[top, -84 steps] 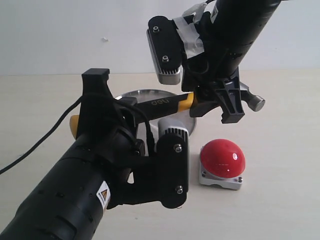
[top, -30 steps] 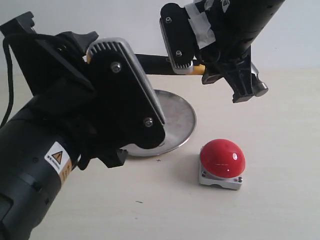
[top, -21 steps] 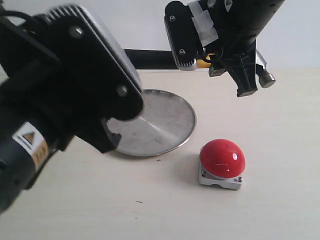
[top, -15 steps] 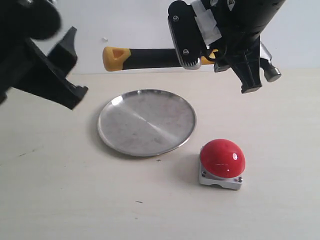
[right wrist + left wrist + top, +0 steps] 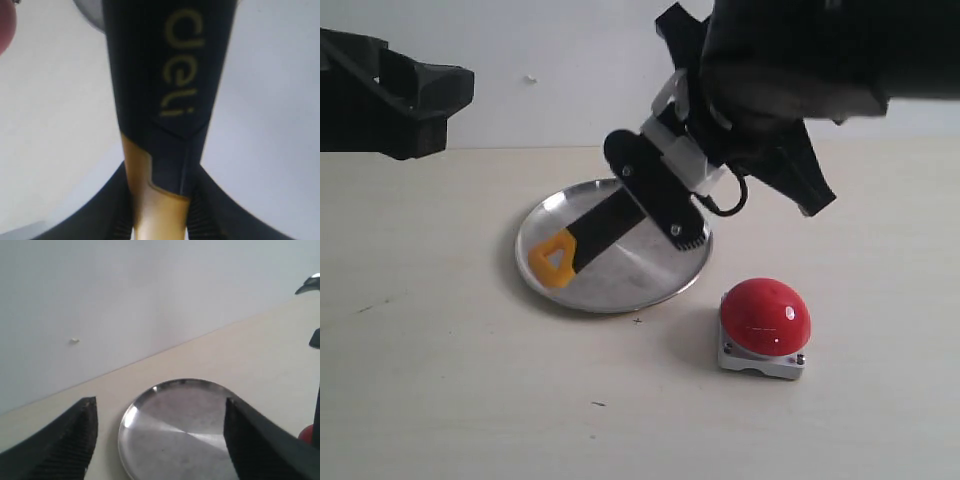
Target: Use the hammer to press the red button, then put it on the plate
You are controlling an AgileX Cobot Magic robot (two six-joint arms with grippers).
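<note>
My right gripper point(image 5: 161, 215) is shut on the hammer point(image 5: 170, 75), clamping the yellow stretch of its handle below the "deli" print. In the exterior view the hammer point(image 5: 590, 235) slants down to the left, its yellow end with the triangular hole low over the silver plate point(image 5: 655, 270). The head is hidden behind my right arm. The red button point(image 5: 766, 312) sits on its grey base to the right of the plate, apart from the hammer. My left gripper point(image 5: 160, 440) is open and empty, raised at the far left and looking down at the plate point(image 5: 180, 425).
A pale tabletop carries the plate and the button, with a white wall behind. The bulky right arm point(image 5: 790, 70) hangs over the plate's far right rim. A black part of the left arm point(image 5: 390, 95) sits at the upper left.
The right arm has tipped the hammer from level and high to slanting down, bringing its yellow end over the plate. The left arm has drawn back to the upper left.
</note>
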